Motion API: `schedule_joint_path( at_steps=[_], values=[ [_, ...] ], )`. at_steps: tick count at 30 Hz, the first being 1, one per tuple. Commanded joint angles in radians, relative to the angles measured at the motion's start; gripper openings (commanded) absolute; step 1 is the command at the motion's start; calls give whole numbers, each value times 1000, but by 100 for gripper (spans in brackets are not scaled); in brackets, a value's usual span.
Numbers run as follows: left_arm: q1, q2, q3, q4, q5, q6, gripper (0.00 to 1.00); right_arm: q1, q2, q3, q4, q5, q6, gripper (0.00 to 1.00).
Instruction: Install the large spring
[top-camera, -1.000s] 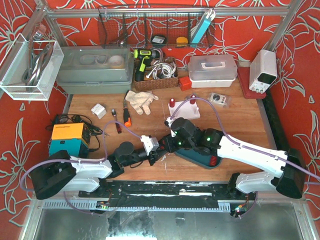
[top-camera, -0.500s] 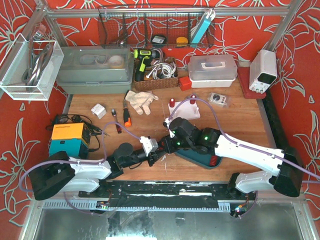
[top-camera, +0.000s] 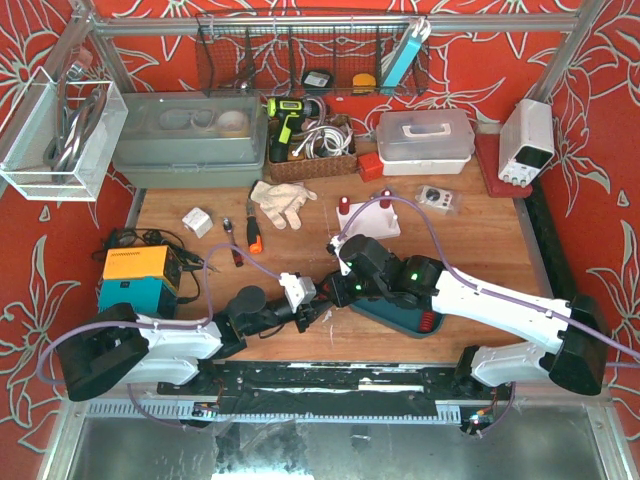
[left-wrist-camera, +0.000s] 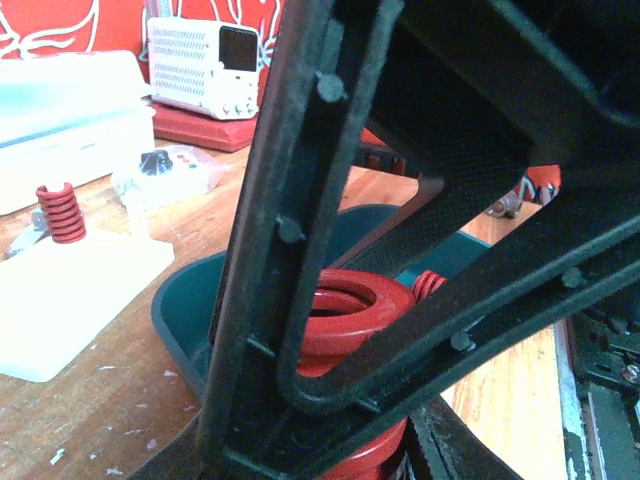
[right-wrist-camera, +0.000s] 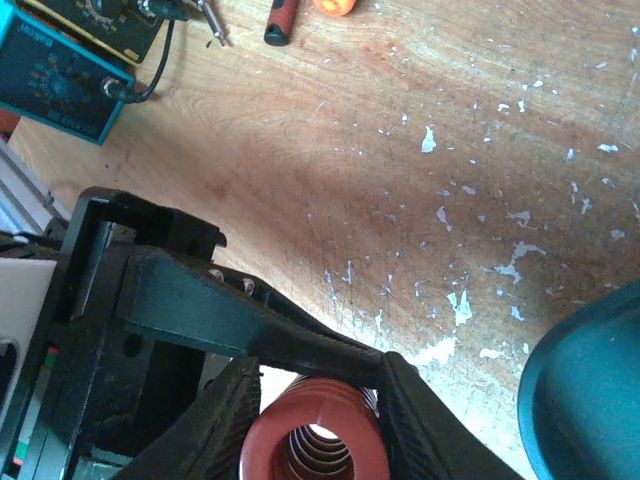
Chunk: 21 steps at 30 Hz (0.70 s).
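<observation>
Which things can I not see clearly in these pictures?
Top external: the large spring is hidden beneath the right gripper.
Left wrist: black fingers cover most of the spring; what it sits on is unseen.
Right wrist: the bottom edge cuts the spring off.

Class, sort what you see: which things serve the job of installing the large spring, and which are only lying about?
For the job: large spring, right gripper gripping it, teal tray, white block.

Lying about: glove, screwdriver, soldering station, power supply, cordless drill.
</observation>
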<state>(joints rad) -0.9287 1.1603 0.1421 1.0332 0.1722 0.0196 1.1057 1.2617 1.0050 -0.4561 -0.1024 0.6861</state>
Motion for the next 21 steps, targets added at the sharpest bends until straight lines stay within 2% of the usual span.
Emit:
schedule_joint_path(
  at_steps=[1,2,6,8,11,14,17,21],
  values=[
    [-2,-20,17,66,-61,5,0,-6,-22,-9,-56,16,10,21],
    [-2,-19,19,59,-85,-3,6,-6,-28,-11,-51,23,13,17],
    [-2,-19,31,8,-183,-15,48,-15,-54,-19,-16,52,25,3],
    [-2,-21,36,-6,-186,-15,60,-26,-72,-25,8,92,21,0],
    [-2,-21,37,-8,-166,-15,72,-73,-96,-26,23,169,-3,0],
    [-2,-11,47,-23,-170,-19,91,-143,-116,-22,23,251,-45,0],
    [-2,-1,59,-47,-188,-24,99,-236,-133,-26,47,298,-91,0],
    [-2,12,79,-89,-238,-56,100,-355,-107,-3,74,363,-169,0]
  ],
)
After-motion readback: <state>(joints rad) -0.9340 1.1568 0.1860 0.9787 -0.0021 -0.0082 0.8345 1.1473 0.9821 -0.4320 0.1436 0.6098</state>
